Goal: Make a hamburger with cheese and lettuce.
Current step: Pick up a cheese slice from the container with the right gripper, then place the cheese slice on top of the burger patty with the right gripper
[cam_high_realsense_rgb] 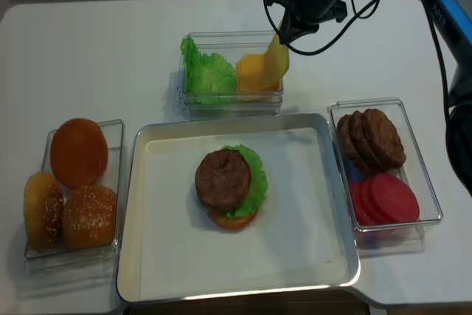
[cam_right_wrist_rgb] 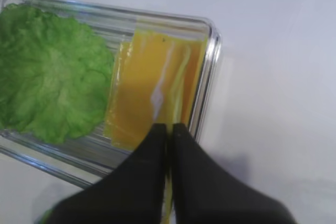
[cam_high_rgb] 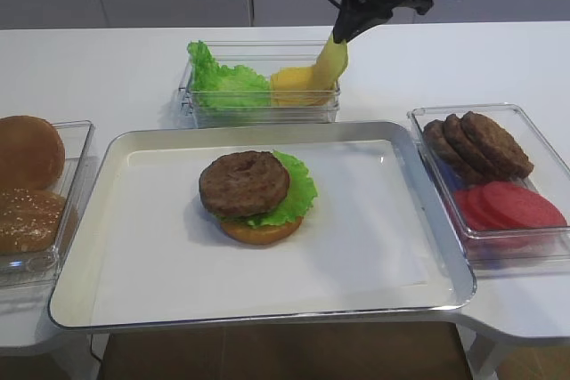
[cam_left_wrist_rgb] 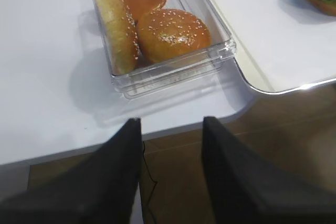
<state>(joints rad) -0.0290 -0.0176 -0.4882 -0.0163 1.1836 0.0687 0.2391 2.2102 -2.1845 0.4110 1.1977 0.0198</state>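
The hamburger (cam_high_rgb: 256, 195) (cam_high_realsense_rgb: 230, 186) sits mid-tray: a bun base, the frilly green lettuce (cam_high_rgb: 300, 193), and a brown patty on top. My right gripper (cam_high_rgb: 344, 33) (cam_high_realsense_rgb: 285, 35) (cam_right_wrist_rgb: 169, 127) hangs above the right end of the clear box (cam_high_rgb: 258, 114) at the back. It is shut on the top edge of a yellow cheese slice (cam_high_rgb: 328, 61) (cam_high_realsense_rgb: 276, 57), which dangles down to the box. More cheese (cam_right_wrist_rgb: 147, 87) and loose lettuce leaves (cam_right_wrist_rgb: 50, 72) lie in that box. My left gripper (cam_left_wrist_rgb: 171, 123) is open and holds nothing, off the table's front left corner.
A clear box of buns (cam_high_rgb: 31, 184) (cam_left_wrist_rgb: 157, 30) (cam_high_realsense_rgb: 74, 182) stands left of the metal tray (cam_high_rgb: 267, 129). A box with brown patties (cam_high_rgb: 476, 144) and red tomato slices (cam_high_rgb: 512, 206) stands to its right. The table's front edge runs close to the tray.
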